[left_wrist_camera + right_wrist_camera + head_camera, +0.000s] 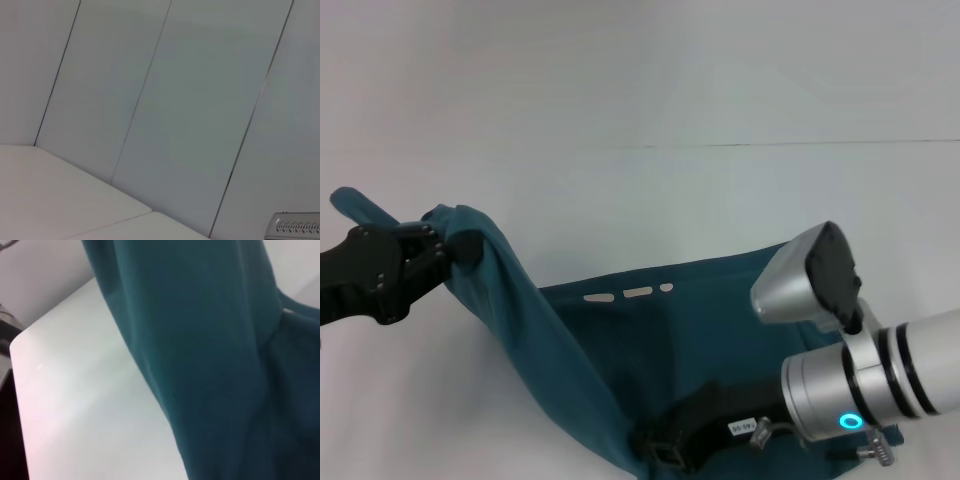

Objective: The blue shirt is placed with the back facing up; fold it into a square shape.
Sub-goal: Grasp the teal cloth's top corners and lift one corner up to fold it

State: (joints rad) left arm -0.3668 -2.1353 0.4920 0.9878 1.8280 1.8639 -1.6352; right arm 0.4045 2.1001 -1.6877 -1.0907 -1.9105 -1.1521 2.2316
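The blue shirt lies partly on the white table, with short white marks showing along a fold. At the left, my left gripper is shut on a bunched edge of the shirt and holds it up above the table. From there a taut band of cloth runs down to my right gripper at the bottom edge, which is shut on the shirt's near part. The right wrist view is filled by hanging blue shirt cloth. The left wrist view shows no shirt.
The white table ends at a rounded corner in the right wrist view, with a dark drop beyond it. Grey wall panels stand behind the table. A white vented box sits at one corner of the left wrist view.
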